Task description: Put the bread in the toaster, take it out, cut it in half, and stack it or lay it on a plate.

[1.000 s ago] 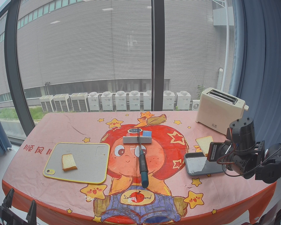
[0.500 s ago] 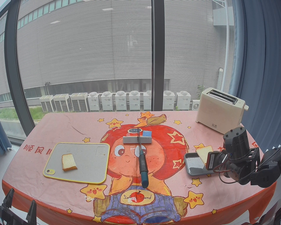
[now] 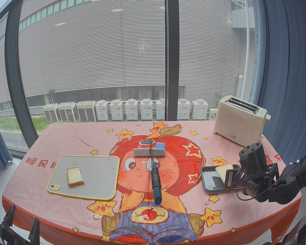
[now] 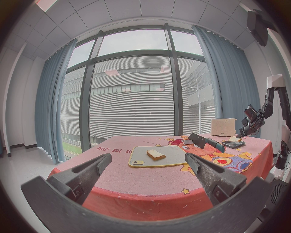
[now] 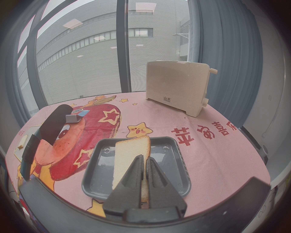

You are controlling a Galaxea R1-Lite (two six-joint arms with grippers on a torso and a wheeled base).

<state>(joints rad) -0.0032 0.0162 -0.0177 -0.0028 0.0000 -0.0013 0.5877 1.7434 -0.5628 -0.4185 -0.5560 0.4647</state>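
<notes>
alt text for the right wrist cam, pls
The right gripper is shut on a piece of bread, holding it over a dark tray on a pink cartoon tablecloth. A cream toaster stands beyond the tray, and a knife lies farther off to the robot's left.

An office-style test room set up as a mock kitchen: tall windows (image 3: pixel 95 63) facing a grey building, blue curtains (image 3: pixel 280 63), a tiled grid ceiling (image 4: pixel 121 12), and a cartoon-clothed bench (image 3: pixel 79 140) carrying a toaster (image 3: pixel 239 119) and cutting board (image 3: pixel 92 178).
</notes>
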